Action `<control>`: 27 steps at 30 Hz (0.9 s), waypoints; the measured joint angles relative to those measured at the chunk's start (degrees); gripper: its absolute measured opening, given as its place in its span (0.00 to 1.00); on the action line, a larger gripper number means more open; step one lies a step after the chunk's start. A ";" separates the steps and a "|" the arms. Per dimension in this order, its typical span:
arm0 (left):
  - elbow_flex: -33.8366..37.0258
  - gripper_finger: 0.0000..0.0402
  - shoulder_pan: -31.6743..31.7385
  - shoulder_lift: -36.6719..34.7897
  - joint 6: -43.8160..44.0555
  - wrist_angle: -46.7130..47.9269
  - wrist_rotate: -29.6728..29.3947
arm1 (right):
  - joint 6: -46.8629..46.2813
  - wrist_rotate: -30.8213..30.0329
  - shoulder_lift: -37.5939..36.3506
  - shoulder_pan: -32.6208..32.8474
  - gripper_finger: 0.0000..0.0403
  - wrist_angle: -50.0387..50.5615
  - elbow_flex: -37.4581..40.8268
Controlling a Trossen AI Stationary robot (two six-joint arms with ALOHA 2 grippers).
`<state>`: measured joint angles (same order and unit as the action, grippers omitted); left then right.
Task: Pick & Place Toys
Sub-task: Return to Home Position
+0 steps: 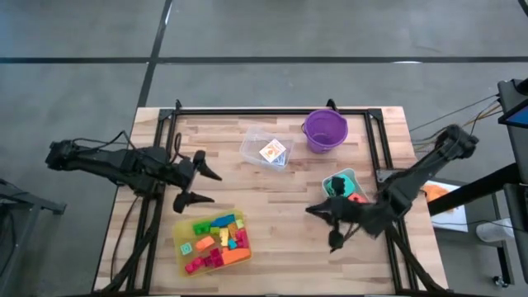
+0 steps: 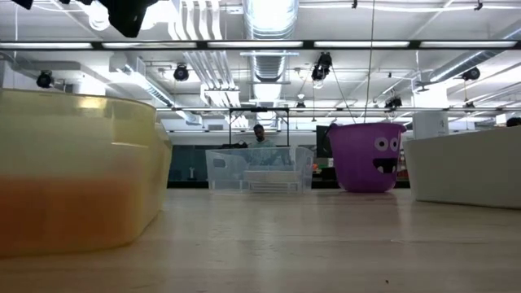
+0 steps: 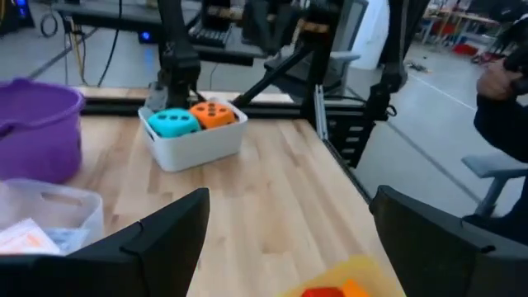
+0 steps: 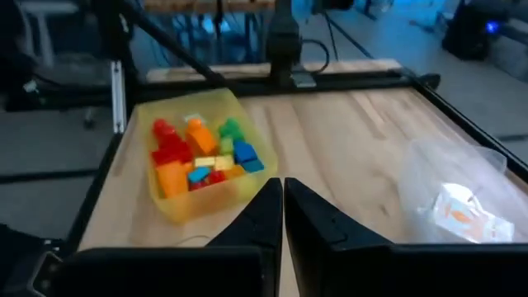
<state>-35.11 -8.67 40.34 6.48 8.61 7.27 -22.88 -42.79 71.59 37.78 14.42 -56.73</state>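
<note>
Several bright bricks (image 1: 216,239) lie in a flat yellow tray (image 1: 183,249) at the near left; they also show in the right wrist view (image 4: 198,157). A teal die (image 3: 175,122) and an orange die (image 3: 213,114) sit in a white bin (image 1: 346,176) at the right. A card pack (image 1: 272,152) lies in a clear tub (image 1: 252,142). My left gripper (image 1: 202,186) is open and empty above the table, just beyond the yellow tray. My right gripper (image 4: 283,188) is shut and empty, near the white bin's near side (image 1: 323,221).
A purple bucket (image 1: 325,129) stands at the far right of the table, beside the clear tub. A black frame (image 1: 272,111) runs along the far edge and both sides. Bare wood lies between the tray and the white bin. A person's hand (image 3: 503,74) shows beyond the table.
</note>
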 joint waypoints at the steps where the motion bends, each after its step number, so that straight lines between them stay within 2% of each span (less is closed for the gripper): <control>1: -0.01 0.83 0.11 0.18 -0.44 -0.34 -0.12 | 1.82 1.32 -2.28 -0.58 0.03 -3.90 3.55; 4: 0.01 0.83 0.84 0.51 -1.72 0.27 -0.24 | 3.87 2.51 -8.43 -2.59 0.03 -11.61 12.93; 8: 1.71 0.83 2.28 0.04 -3.43 0.03 -0.77 | 2.57 3.70 -16.69 -5.11 0.03 -13.38 21.88; 11: 3.96 0.83 4.19 -1.09 -3.44 -0.61 -1.62 | 3.87 4.31 -21.53 -5.75 0.03 -13.52 25.23; 16: 9.64 0.83 7.17 -3.66 -0.72 -6.79 -1.20 | 3.51 4.29 -28.43 -5.69 0.03 -11.18 28.29; 20: 13.04 0.83 7.87 -5.52 -0.08 -10.61 -1.01 | -3.84 3.52 -30.76 -5.81 0.03 -11.34 31.75; 22: 13.87 0.83 8.11 -6.26 -0.66 -11.32 -0.76 | 0.20 3.61 -31.02 -6.55 0.03 -14.33 33.20; 24: 13.90 0.83 8.40 -6.30 -1.69 -12.81 -0.81 | 5.05 8.61 -31.48 -7.97 0.03 -19.54 34.68; 27: 13.35 0.83 8.50 -6.34 -2.05 -12.02 -0.77 | 13.61 24.49 -32.26 -11.80 0.03 -29.74 36.91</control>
<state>-21.77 -0.16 34.00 4.43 -3.41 6.50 -9.27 -18.30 39.33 25.98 -15.31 -19.82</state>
